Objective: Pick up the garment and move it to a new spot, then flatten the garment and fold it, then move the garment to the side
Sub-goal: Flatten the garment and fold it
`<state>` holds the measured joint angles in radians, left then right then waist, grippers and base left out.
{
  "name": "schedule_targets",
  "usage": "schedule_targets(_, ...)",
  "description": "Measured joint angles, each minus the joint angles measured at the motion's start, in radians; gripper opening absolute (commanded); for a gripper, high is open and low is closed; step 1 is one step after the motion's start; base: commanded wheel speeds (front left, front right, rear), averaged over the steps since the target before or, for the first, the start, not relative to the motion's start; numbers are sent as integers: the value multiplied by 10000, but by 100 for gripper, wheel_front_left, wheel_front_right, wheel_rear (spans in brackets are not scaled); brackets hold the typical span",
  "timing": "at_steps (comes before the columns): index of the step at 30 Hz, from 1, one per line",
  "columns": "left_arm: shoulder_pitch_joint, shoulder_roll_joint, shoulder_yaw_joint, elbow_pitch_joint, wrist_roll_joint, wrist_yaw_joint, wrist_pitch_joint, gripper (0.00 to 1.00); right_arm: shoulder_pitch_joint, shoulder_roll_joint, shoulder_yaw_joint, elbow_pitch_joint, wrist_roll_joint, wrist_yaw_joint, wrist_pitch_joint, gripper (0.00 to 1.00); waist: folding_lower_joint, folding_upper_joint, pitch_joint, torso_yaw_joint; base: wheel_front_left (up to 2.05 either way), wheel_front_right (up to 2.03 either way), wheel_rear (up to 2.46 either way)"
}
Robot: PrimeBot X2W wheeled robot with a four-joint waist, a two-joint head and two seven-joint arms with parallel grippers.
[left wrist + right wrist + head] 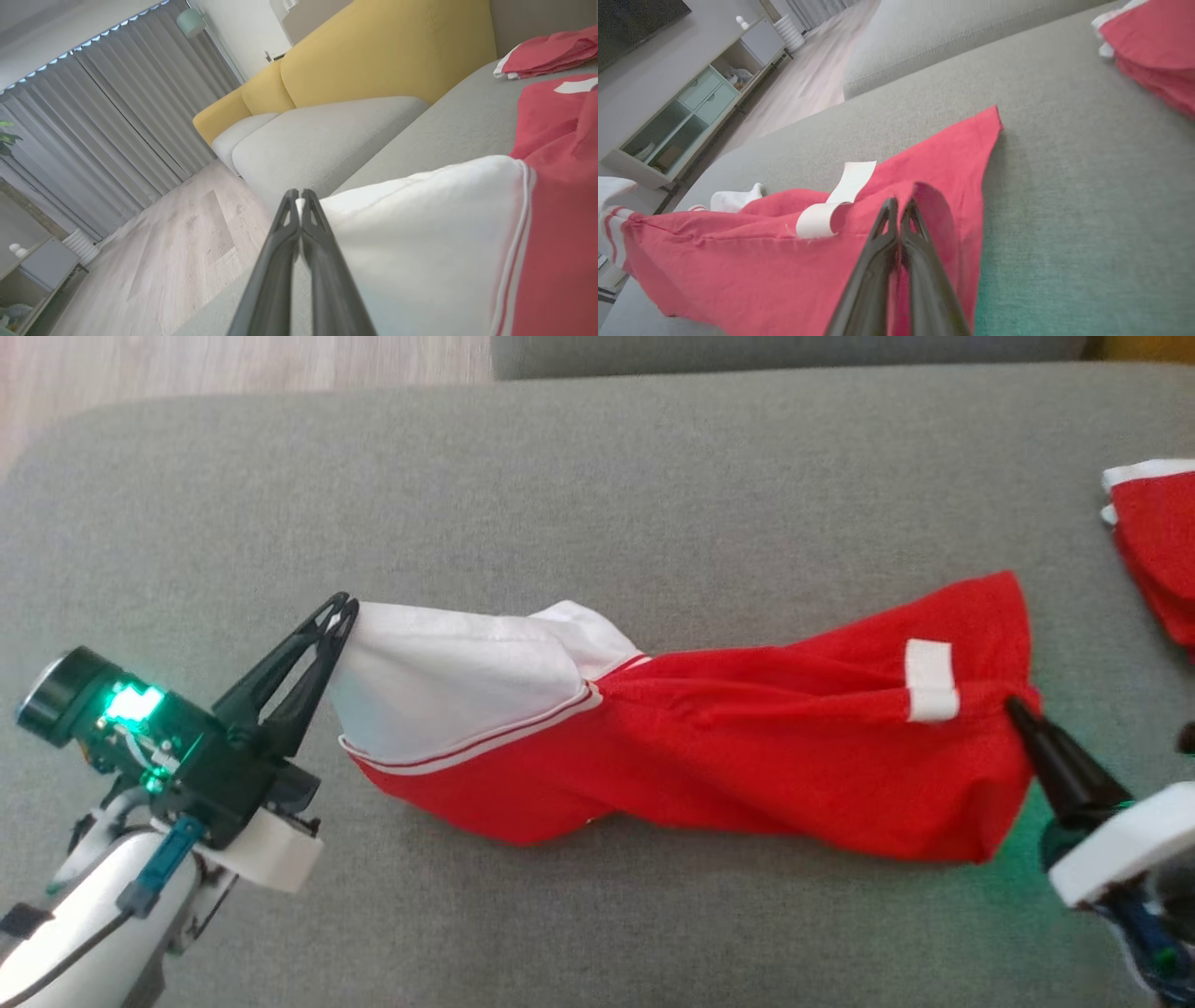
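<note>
Pinches the white left end of the garment in the left gripper, fingers tight together. Clamps the red right edge in the right gripper, likewise closed on cloth. Stretches it, twisted, across the middle of the grey sofa cushion. Shares that cushion with a second red cloth, far right, well apart.

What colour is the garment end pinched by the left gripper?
White, on the red-and-white fabric garment; left wrist view shows it best.

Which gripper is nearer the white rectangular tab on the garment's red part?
Right. The right gripper pinches the red hem beside the white rectangular tab; the left gripper holds the opposite white end of the red-and-white cloth garment.
</note>
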<state>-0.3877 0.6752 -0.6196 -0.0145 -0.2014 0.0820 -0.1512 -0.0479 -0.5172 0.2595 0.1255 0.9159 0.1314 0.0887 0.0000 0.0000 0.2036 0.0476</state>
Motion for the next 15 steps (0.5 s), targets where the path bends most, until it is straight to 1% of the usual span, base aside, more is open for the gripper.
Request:
schedule_targets(5, -285, 324, 46, -533, 0, -224, 4, 0, 364, -690, -679, -1312, 596, 0, 238, 0, -2, 0, -404, -101, 0, 0, 0)
schedule_targets(8, -1051, 698, 180, -853, 4, -581, 157, 0, 126, -1147, -1214, -2234, 1024, 0, 491, 0, -2, 0, -549, -196, 0, 0, 0)
schedule_targets(12, -2670, 986, 491, -1053, 2, -1264, 477, 0, -1262, -1620, -1758, -2987, 1419, 0, 1231, 0, -2, 0, -473, -303, 0, 0, 0)
schedule_targets(15, -4182, 965, 587, -746, -2, -1722, 708, 0, -3029, -1879, -1804, -2911, 1396, 0, 1894, 0, 0, 0, -173, -311, 0, 0, 0)
